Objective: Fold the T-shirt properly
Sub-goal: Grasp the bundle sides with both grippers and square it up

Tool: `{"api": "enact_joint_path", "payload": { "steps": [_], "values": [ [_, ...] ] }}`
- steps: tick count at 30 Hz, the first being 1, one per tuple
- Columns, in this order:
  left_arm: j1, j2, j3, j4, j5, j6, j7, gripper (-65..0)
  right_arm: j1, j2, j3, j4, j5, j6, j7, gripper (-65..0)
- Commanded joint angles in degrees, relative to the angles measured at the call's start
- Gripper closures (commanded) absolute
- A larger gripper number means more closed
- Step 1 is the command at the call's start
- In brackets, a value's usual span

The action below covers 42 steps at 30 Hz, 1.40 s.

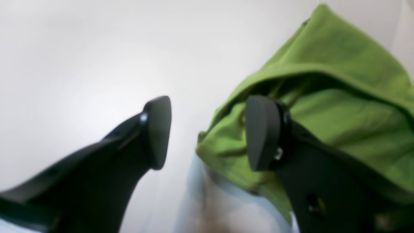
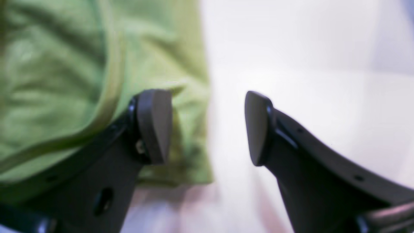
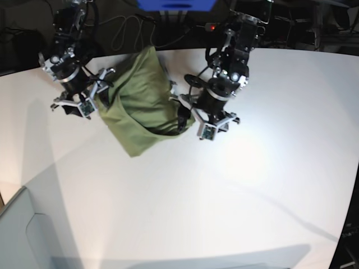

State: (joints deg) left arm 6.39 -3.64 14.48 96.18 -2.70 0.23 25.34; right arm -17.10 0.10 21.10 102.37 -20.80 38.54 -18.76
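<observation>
The green T-shirt [image 3: 140,106] lies bunched and partly folded at the back left of the white table [image 3: 224,196]. My left gripper [image 1: 207,132] is open at the shirt's right edge. One pad [image 1: 262,136] hovers above the T-shirt [image 1: 339,123], the other [image 1: 158,129] over bare table. In the base view the left gripper [image 3: 182,115] is over the cloth's right side. My right gripper [image 2: 207,127] is open at the shirt's left edge [image 3: 100,92]. One of its pads [image 2: 155,126] rests over the T-shirt [image 2: 58,64], the other [image 2: 257,129] over the table. Neither gripper clamps cloth.
Dark cables and equipment run behind the table's far edge, with a blue object [image 3: 176,4] at top centre. The table's near-left corner ends at a grey surface [image 3: 22,235]. White tabletop stretches in front and to the right of the shirt.
</observation>
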Motion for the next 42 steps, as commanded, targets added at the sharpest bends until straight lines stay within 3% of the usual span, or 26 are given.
{"api": "enact_joint_path", "payload": {
  "steps": [1,11,21,29,42],
  "values": [
    [0.16,0.17,0.07,2.15,-0.16,0.17,-1.39,-35.3,-0.79,0.3,0.13,1.06,1.06,-0.26,1.75,-34.3],
    [7.63,0.43,-3.18,10.41,-0.07,0.25,-1.39,-35.3,-3.86,0.21,2.68,3.17,1.06,-0.35,1.84,-34.3],
    [12.99,2.01,-3.62,9.27,-0.25,0.25,-1.56,-35.3,-4.92,-2.08,2.77,4.93,3.26,-0.35,1.84,-34.3],
    [14.49,4.12,-2.13,8.65,-0.25,0.08,-1.47,-35.3,-3.86,-0.49,3.12,-2.54,3.7,-0.35,1.93,-34.3],
    [12.82,5.62,-1.51,-1.37,-0.25,-0.01,-1.91,-35.3,-3.86,0.12,3.38,6.34,3.52,-0.35,1.31,-34.3]
  ]
}}
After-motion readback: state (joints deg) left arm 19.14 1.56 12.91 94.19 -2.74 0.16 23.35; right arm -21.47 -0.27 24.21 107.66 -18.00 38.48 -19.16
